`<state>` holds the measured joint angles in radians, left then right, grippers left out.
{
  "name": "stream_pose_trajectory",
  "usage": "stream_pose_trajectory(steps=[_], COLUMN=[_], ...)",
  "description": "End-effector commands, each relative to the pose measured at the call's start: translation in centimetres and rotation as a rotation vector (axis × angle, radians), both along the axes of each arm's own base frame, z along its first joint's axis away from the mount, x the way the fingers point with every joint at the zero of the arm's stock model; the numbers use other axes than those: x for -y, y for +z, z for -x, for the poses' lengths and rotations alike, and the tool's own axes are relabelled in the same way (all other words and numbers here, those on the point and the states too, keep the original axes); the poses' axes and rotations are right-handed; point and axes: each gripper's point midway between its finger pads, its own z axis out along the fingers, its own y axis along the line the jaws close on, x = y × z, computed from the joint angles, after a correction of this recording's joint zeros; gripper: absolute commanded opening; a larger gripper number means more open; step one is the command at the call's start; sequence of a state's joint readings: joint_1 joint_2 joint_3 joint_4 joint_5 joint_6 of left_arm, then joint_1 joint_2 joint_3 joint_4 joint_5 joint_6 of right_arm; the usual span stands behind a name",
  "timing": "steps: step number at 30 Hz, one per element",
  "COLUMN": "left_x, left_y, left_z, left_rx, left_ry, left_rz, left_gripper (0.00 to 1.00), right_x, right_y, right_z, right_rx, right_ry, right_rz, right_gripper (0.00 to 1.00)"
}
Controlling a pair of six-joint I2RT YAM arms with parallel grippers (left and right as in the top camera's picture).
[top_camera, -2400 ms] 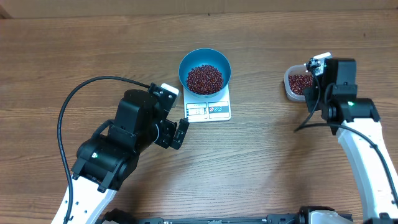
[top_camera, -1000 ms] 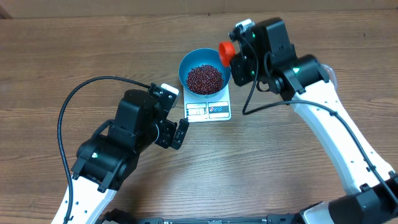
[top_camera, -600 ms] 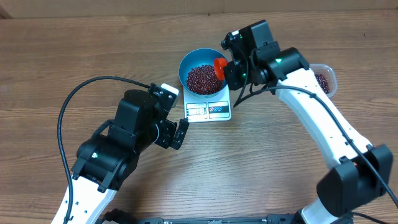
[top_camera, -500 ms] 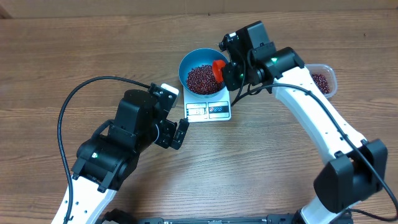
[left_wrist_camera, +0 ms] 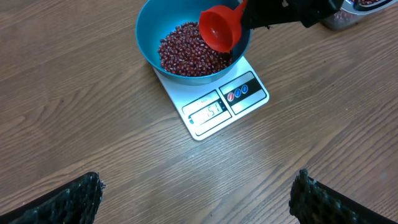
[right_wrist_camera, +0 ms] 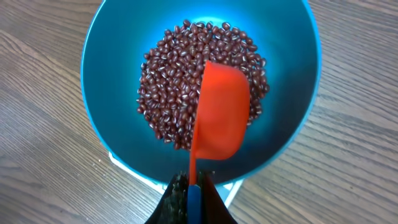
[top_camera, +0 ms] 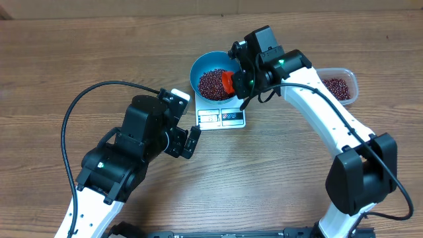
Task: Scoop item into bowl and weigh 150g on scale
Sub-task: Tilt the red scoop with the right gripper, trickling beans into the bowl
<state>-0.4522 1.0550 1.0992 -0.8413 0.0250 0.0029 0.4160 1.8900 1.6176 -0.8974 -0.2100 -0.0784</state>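
- The left arm sits folded at the table's near left, wrist aimed toward the scale. The left gripper point(left_wrist_camera: 196, 198) hangs over bare wood short of it, jaws spread wide and holding nothing.
- The scale point(top_camera: 221, 118) lies flat mid-table, display edge toward the arms; I cannot read its digits for sure.
- The bowl point(top_camera: 198, 66) stands on the scale's far part, and the beans point(right_wrist_camera: 168, 93) are heaped in its bottom.
- The right arm reaches from the near right, elbow bent, up and across to the bowl's right rim. The right gripper point(right_wrist_camera: 189, 193) is clamped on the handle of a red scoop point(right_wrist_camera: 217, 118), whose cup is tipped over the beans.
- A clear container point(top_camera: 350, 82) with more beans sits at far right, well apart.
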Motion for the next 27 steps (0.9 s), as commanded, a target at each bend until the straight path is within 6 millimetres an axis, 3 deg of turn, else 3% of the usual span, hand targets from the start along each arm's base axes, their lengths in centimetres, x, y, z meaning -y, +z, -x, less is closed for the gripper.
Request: stream_pose_trajectory(steps=[1, 4, 13, 19, 27], left_x=[0.1, 0.1, 0.1, 0.1, 0.1], left_y=[-0.2, -0.2, -0.2, -0.2, -0.2], left_z=[0.0, 0.0, 0.0, 0.0, 0.0], left_rx=[-0.005, -0.005, -0.005, -0.005, -0.005], left_ry=[0.002, 0.002, 0.002, 0.002, 0.002], left_rz=[-0.003, -0.003, -0.003, -0.003, -0.003], left_gripper=[1.00, 1.00, 1.00, 1.00, 1.00], right_x=[-1.2, -1.3, -1.6, 0.3, 0.4], right_y=[-1.5, -2.2, -1.2, 1.3, 5.7], right_z=[0.2, 0.3, 0.4, -0.6, -0.4], right_rx=[-0.040, -0.060, -0.050, 0.058, 0.161], right_ry=[0.026, 0.030, 0.039, -0.017, -0.019], right_rz=[-0.021, -0.022, -0.052, 0.025, -0.022], right_gripper=[0.04, 0.04, 0.04, 0.03, 0.03])
